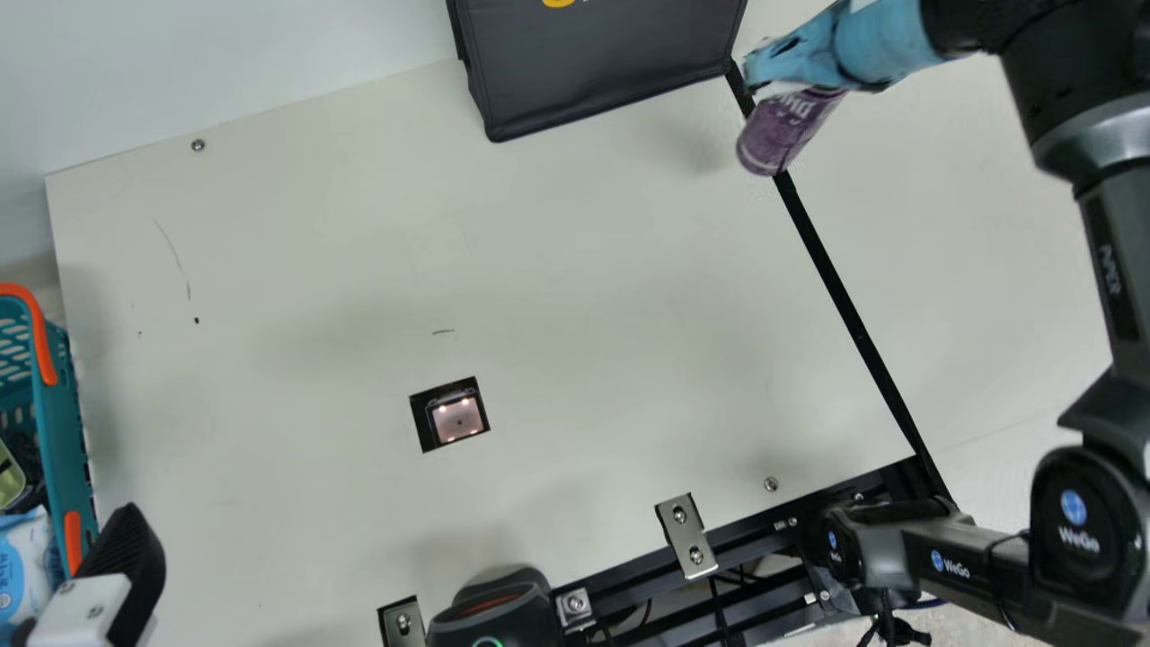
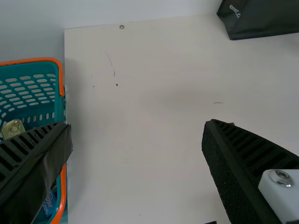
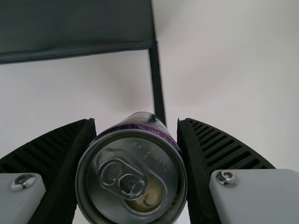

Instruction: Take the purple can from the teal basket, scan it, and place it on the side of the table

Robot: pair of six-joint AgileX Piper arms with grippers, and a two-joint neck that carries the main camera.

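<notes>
At the upper right of the main view, my right gripper [image 1: 795, 61] is raised over the seam at the table's right side, shut on the purple can [image 1: 780, 135], which hangs tilted below it. In the right wrist view the right gripper [image 3: 135, 125] has a finger on either side of the can [image 3: 133, 173], its silver lid and pull tab facing the camera. My left gripper [image 1: 121, 575] is at the main view's lower left, beside the teal basket [image 1: 65, 422]. Its fingers stand wide apart with nothing between them in the left wrist view, the left gripper [image 2: 138, 125] being near the basket [image 2: 60, 109].
A scanner window [image 1: 458, 420] is set in the table [image 1: 584, 296]. A black scanner [image 1: 492, 611] and metal brackets line the near edge. At the far edge stands a dark bag [image 1: 602, 63]. The basket holds several packages, among them a yellow-green can [image 2: 13, 128].
</notes>
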